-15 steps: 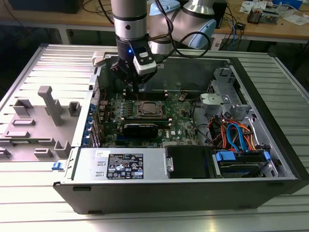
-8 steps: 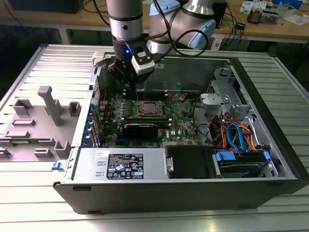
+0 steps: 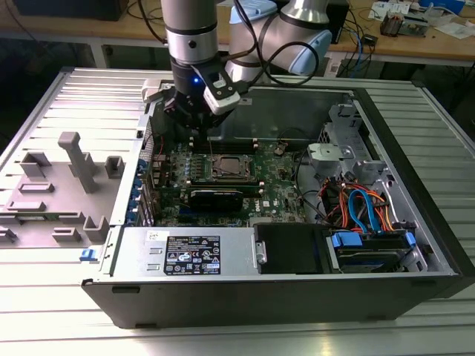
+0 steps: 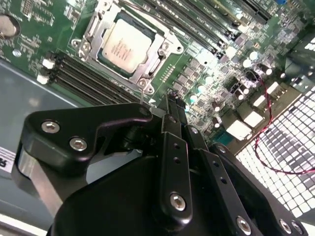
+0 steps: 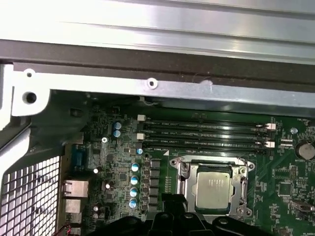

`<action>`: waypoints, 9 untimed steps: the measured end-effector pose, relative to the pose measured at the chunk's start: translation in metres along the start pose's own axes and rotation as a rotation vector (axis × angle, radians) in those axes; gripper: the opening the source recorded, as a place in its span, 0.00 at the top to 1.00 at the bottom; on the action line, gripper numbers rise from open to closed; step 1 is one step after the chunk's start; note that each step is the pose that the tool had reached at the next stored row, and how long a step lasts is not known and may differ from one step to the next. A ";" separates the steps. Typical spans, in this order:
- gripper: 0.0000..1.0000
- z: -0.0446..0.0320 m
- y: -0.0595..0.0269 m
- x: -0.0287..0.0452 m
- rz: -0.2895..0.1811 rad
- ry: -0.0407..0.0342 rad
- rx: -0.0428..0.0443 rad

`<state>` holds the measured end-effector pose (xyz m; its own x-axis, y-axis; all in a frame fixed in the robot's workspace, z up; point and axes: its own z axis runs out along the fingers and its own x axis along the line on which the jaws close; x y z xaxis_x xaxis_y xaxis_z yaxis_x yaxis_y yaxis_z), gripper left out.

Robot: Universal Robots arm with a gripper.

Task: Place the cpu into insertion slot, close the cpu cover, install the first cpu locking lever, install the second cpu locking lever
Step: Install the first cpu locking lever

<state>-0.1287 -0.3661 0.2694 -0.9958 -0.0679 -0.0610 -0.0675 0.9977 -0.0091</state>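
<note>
While the cpu sat in the insertion slot under the closed cpu cover, my gripper, fingers together and empty, hovered beside it; the levers called for a fine hooking push.

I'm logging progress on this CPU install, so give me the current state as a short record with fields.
cpu: seated in the insertion slot, silvery top showing
cpu cover: metal frame lying closed around the chip
gripper: black fingers together, holding nothing, beside the socket's corner
memory slots: long dark slots next to the socket
setting: green motherboard inside an open computer case
</note>
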 end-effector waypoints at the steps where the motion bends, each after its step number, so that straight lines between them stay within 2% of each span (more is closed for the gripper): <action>1: 0.89 0.0004 0.0010 0.0005 -0.001 -0.0001 -0.0002; 5: 0.89 0.0019 0.0039 0.0005 -0.049 -0.0005 -0.0035; 9: 0.89 0.0028 0.0075 0.0003 -0.052 -0.0006 -0.0038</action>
<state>-0.1293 -0.3587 0.2664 -0.9909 -0.1202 -0.0612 -0.1199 0.9928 -0.0084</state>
